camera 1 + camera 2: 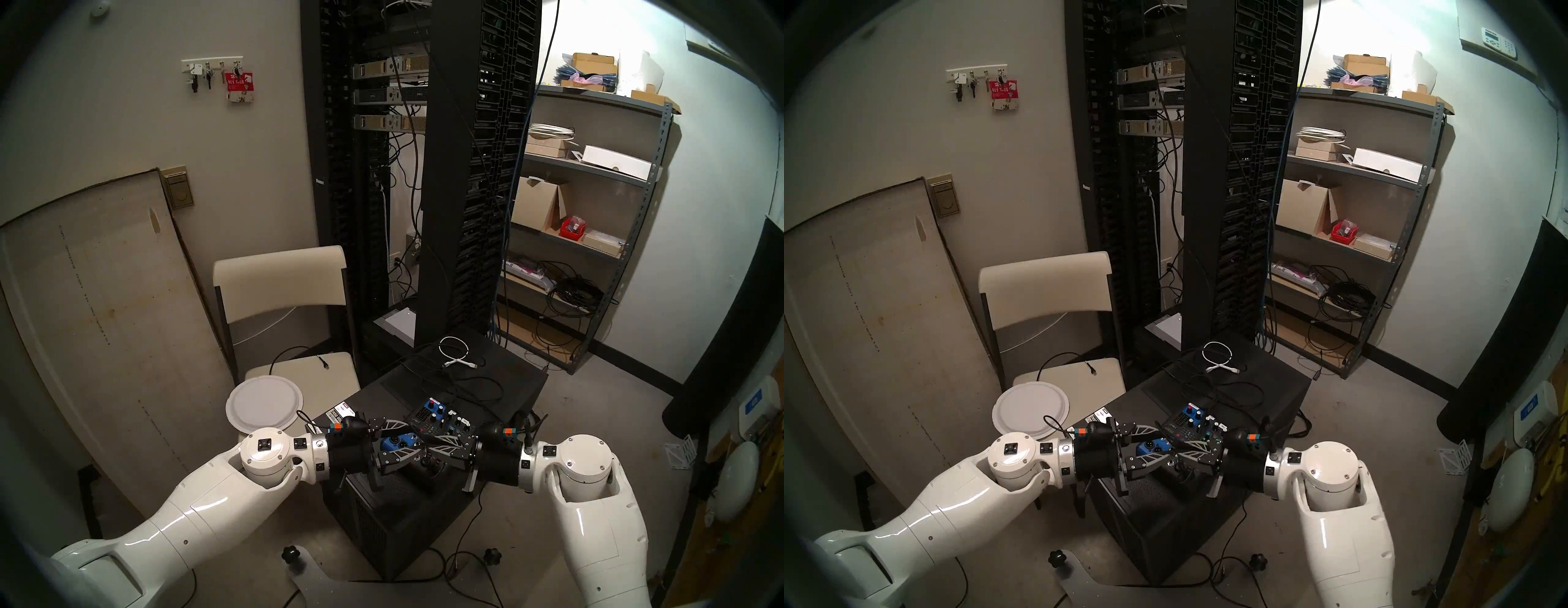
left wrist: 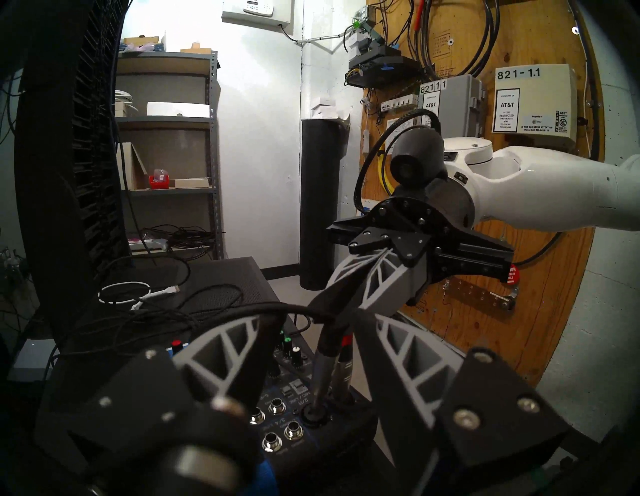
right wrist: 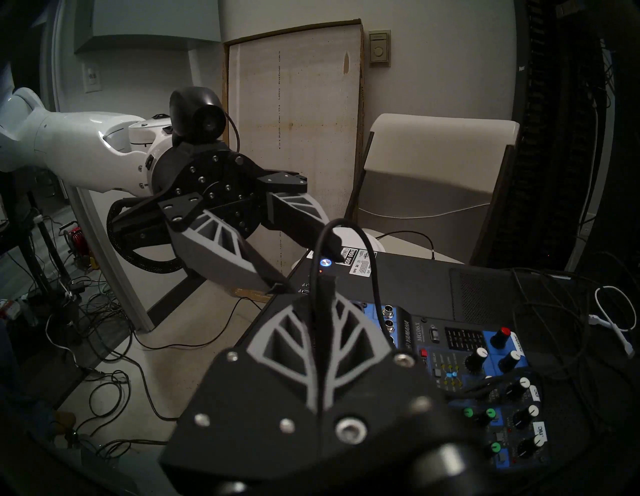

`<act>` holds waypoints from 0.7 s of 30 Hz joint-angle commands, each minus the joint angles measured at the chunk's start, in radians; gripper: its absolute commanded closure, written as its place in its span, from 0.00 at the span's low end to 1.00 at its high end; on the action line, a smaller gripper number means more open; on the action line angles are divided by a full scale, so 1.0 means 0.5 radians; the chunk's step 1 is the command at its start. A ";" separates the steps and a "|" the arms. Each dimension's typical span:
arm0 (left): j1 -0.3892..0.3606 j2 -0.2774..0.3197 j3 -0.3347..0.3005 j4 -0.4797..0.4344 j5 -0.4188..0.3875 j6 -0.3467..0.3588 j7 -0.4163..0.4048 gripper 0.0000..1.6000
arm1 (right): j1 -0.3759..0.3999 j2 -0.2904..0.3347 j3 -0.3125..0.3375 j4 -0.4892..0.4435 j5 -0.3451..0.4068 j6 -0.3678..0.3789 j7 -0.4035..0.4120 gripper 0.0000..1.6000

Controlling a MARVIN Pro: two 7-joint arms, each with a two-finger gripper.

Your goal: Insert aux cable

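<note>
Server rack (image 1: 424,170) fills the back of the room, a metal shelf unit (image 1: 594,212) to its right, a leaning board (image 1: 106,318) and a cream folding chair (image 1: 280,293) to its left; a white round plate (image 1: 264,403) lies on the chair seat. Nearest the robot, a black equipment case (image 1: 445,403) serves as the desk. On its top sits a small blue-and-black Yamaha mixer (image 3: 478,367), with loose black leads and a short white coiled cable (image 1: 456,354) farther back. Both arms reach in level from either side and meet above the mixer. Left gripper (image 2: 308,332): jaws stand apart, released, nothing between them; the fingers (image 2: 225,350) flank the plug area without touching it in the left wrist view. Right gripper (image 3: 317,311): jaws clenched on the aux cable (image 3: 346,235), whose thin black lead arches up out of the fingertips in the right wrist view and drops toward the case top. In the left wrist view the cable's dark grey plug (image 2: 323,367) hangs tip-down from the right jaws, its tip at or in the round combo socket (image 2: 313,414) on the mixer's near edge; seating depth cannot be told. A second black cable with a red-collared plug (image 2: 344,350) stands just behind it, in the neighbouring socket. Four smaller silver jack sockets (image 2: 277,405) lie just left, unoccupied.
</note>
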 commanded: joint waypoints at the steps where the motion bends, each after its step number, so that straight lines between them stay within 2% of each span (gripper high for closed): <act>1: -0.011 -0.027 -0.026 -0.044 -0.077 0.018 -0.019 0.53 | -0.081 0.035 -0.023 0.073 -0.063 0.038 0.002 1.00; 8: -0.011 -0.074 -0.029 -0.008 -0.151 0.038 -0.053 0.56 | -0.085 0.044 -0.030 0.076 -0.053 0.035 -0.004 1.00; 19: -0.031 -0.124 -0.007 0.029 -0.177 0.075 -0.089 0.55 | -0.085 0.054 -0.041 0.078 -0.040 0.034 -0.014 1.00; 20: -0.032 -0.133 -0.001 0.040 -0.176 0.078 -0.093 0.66 | -0.086 0.056 -0.042 0.078 -0.037 0.035 -0.017 1.00; 21: -0.032 -0.133 -0.001 0.040 -0.176 0.078 -0.093 0.66 | -0.086 0.056 -0.042 0.078 -0.037 0.035 -0.017 1.00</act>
